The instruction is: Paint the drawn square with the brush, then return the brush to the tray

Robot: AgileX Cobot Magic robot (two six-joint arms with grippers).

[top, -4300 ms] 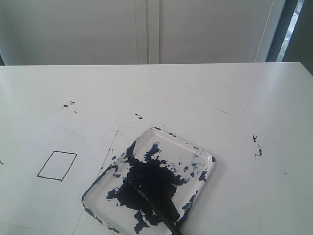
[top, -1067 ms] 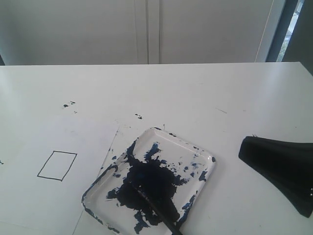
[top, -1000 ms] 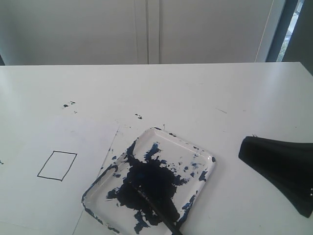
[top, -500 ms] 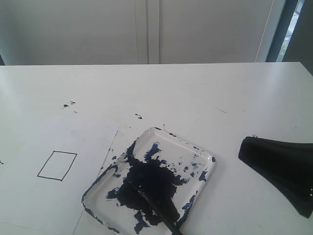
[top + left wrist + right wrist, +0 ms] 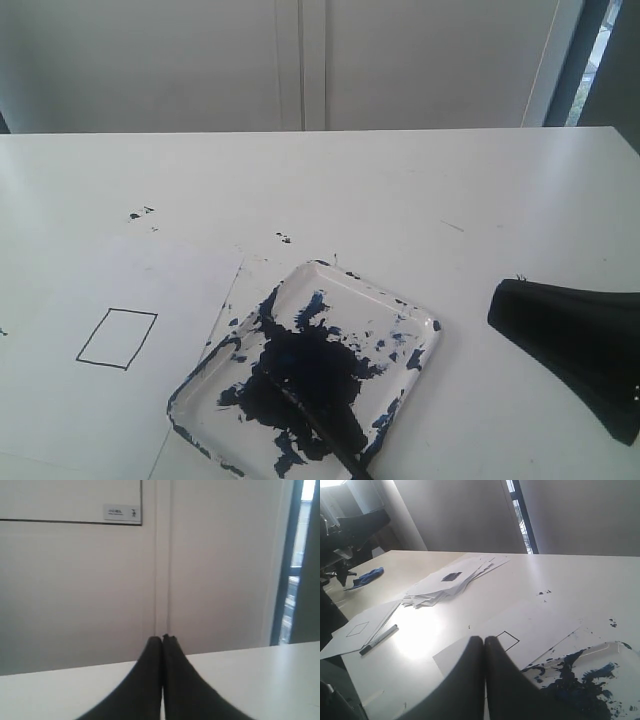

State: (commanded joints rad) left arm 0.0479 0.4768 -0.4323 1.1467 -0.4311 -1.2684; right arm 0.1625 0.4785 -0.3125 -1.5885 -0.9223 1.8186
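— Exterior?
— We see the brush (image 5: pixel 320 425) lying in the tray (image 5: pixel 432 322), bottom centre; the drawn square (image 5: pixel 117 339), blank, lower left; the right gripper (image 5: pixel 500 310) at the right edge.
— Wrists?
— We see the left gripper (image 5: pixel 162 639) and the right gripper each pinched together, empty.

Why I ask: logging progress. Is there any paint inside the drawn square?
No, the drawn square shows only a thin black outline around a clean white interior.
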